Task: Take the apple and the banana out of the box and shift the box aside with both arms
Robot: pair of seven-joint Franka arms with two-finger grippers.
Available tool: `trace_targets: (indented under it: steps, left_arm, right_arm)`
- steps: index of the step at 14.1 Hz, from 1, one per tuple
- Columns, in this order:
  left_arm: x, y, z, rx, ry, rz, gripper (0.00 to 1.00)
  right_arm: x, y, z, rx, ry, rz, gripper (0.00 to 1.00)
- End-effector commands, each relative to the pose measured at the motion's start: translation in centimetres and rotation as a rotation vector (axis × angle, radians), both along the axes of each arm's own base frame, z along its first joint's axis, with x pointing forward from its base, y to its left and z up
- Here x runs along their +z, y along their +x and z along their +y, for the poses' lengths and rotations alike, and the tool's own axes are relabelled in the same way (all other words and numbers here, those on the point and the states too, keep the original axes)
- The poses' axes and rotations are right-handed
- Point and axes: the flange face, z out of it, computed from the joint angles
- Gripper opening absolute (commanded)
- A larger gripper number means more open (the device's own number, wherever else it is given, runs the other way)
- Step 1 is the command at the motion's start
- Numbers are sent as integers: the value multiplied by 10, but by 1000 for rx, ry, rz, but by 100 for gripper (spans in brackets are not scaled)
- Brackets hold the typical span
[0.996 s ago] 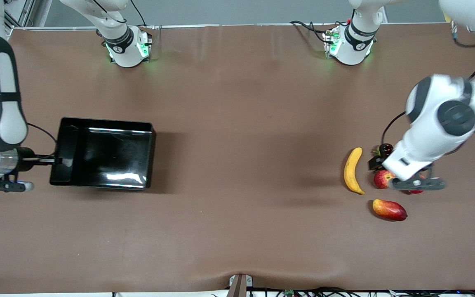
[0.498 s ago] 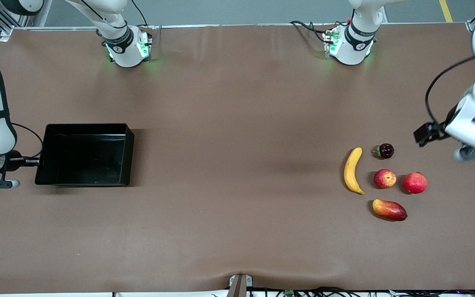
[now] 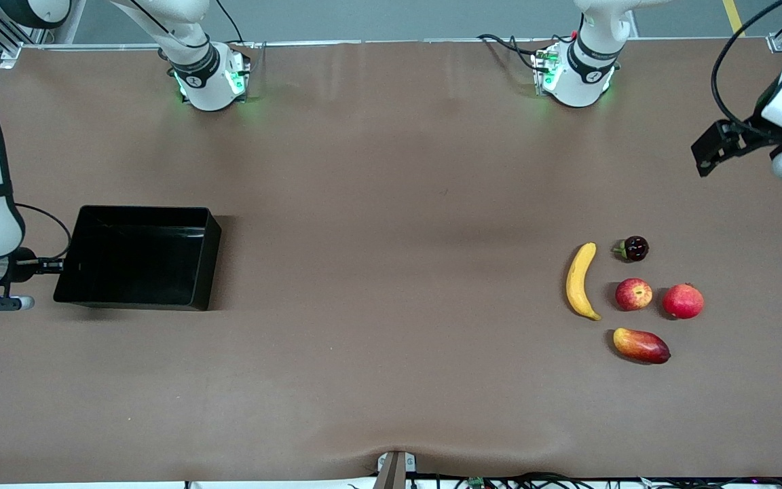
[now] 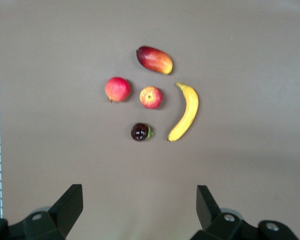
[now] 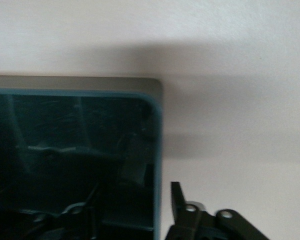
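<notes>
Three other fruits (image 3: 683, 301) crowd apple (image 3: 633, 294), banana (image 3: 581, 280)

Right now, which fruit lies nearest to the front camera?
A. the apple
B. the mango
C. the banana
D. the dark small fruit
B: in the front view the mango lies lowest of the group, below the banana, the apple, the pomegranate and the dark small fruit.
</notes>
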Motion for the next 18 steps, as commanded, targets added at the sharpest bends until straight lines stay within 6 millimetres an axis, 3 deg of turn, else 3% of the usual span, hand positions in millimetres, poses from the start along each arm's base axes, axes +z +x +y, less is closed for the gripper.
trace_targets:
  steps: [1,3,5,8,10,12,15,18]
  left_arm:
    - [3,-25,23,40,-87,45,100]
    - [10,-34,27,63,-104,50,100]
    - [9,-35,28,76,-107,53,100]
    - [8,-33,22,65,-118,52,100]
    - [8,-34,21,61,-119,52,100]
    - [6,-32,18,52,-119,54,100]
    - [4,-31,13,46,-116,57,100]
    - [3,-32,19,59,-117,61,100]
  right_arm:
    - [79,22,19,49,30,6,100]
    - [118,34,41,91,43,13,100]
    - [176,55,61,172,16,-91,100]
    - [233,52,65,203,6,-120,100]
    - [290,37,68,204,-13,-202,100]
    - [352,10,89,227,-16,-252,100]
    - [397,-17,142,293,-82,-219,100]
    - [419,-47,167,290,-118,-143,100]
